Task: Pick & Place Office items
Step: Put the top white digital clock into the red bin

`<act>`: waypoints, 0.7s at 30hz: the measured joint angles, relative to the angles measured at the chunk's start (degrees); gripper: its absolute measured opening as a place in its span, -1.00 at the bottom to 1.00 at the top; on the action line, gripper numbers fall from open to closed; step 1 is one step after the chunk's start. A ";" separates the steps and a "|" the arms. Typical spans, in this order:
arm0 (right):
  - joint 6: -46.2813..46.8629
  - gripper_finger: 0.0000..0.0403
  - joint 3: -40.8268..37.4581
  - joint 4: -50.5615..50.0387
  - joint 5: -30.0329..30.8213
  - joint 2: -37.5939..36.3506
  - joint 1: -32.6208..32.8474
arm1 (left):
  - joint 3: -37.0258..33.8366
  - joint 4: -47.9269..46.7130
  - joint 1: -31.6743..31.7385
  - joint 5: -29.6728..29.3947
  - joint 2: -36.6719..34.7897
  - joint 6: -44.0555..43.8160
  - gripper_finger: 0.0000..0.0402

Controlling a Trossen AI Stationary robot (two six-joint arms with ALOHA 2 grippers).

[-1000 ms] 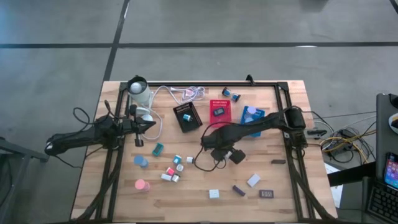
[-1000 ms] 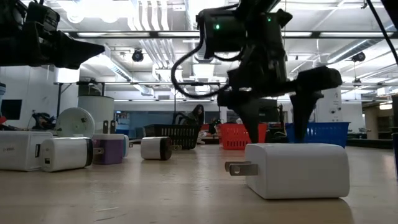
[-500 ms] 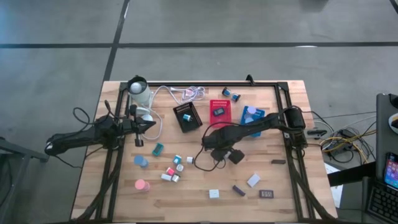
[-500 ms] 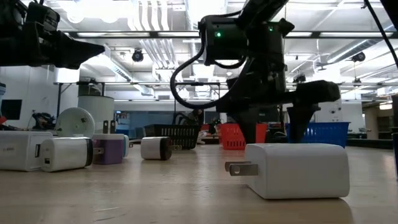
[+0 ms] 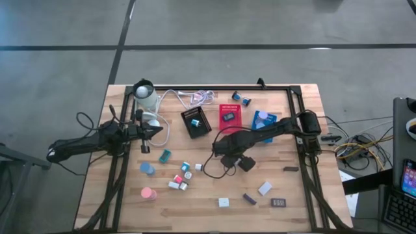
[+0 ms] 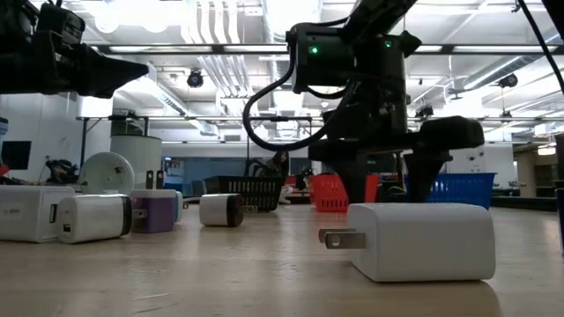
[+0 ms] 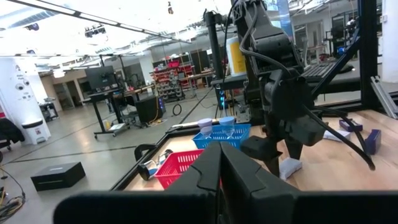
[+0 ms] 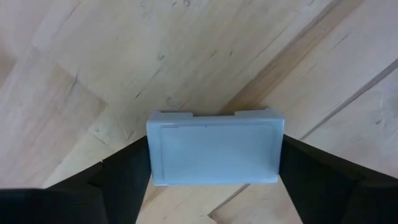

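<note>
My right gripper (image 5: pixel 235 162) points down at mid-table, right of the middle. Its fingers stand at the two short ends of a pale blue-white block (image 8: pixel 215 148) that lies flat on the wood. The left wrist view shows this block (image 7: pixel 290 167) low between those fingers. In the low view the block is hidden behind a white plug block (image 6: pixel 421 239). My left gripper (image 5: pixel 156 132) hangs shut and empty, level above the table's left side. Other office items lie loose: a teal block (image 5: pixel 165 155), a blue roll (image 5: pixel 148 169) and a pink roll (image 5: pixel 148 193). My right gripper comes at the pale block from above, with one finger (image 8: pixel 121 180) at each short end (image 8: pixel 152 155). The block lies flat on the table. Whether the fingers touch its ends, I cannot tell.
Black (image 5: pixel 195 121), red (image 5: pixel 230 116) and blue (image 5: pixel 264 120) mesh trays stand at the back. A white coiled cable (image 5: pixel 195 97) and a white cylinder (image 5: pixel 144 94) sit at the far left. More small pieces (image 5: pixel 264 188) lie toward the near edge.
My right gripper's fingers have drawn a little closer together around the pale block, which has stayed on the table.
</note>
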 joint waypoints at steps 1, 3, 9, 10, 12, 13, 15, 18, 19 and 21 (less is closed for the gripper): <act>0.66 0.47 0.18 -0.11 0.04 0.02 0.01 | 0.00 0.00 0.02 -0.02 0.00 -0.02 -0.93; 1.57 0.41 0.50 -0.33 0.07 0.09 0.01 | 0.00 0.00 0.02 0.00 0.00 -0.02 -0.93; 2.46 0.41 1.01 -0.88 0.02 -0.28 0.07 | 0.00 0.00 0.02 -0.02 0.00 -0.02 -0.93; 2.86 0.41 1.15 -0.97 -0.01 -0.37 0.07 | 0.00 0.00 0.00 -0.02 0.00 -0.02 -0.93; 3.40 0.41 1.20 -1.19 -0.41 -1.01 0.07 | 0.00 -0.02 0.02 -0.02 0.00 -0.02 -0.93; 3.50 0.41 1.20 -1.35 -0.61 -1.53 0.10 | 0.00 0.00 0.02 -0.02 0.00 -0.02 -0.93; 4.11 0.41 1.20 -1.02 -0.78 -2.98 0.12 | 0.00 0.00 0.01 0.00 0.00 -0.02 -0.93; 4.96 0.42 1.12 -0.40 -1.90 -5.12 0.07 | 0.00 0.00 0.02 -0.01 0.00 -0.02 -0.93; 5.17 0.42 1.11 -0.24 -1.93 -5.75 0.07 | 0.00 0.00 0.02 0.00 0.00 -0.02 -0.93; 5.41 0.42 1.09 -0.01 -1.94 -6.83 0.07 | 0.00 0.00 0.02 -0.02 0.00 -0.02 -0.93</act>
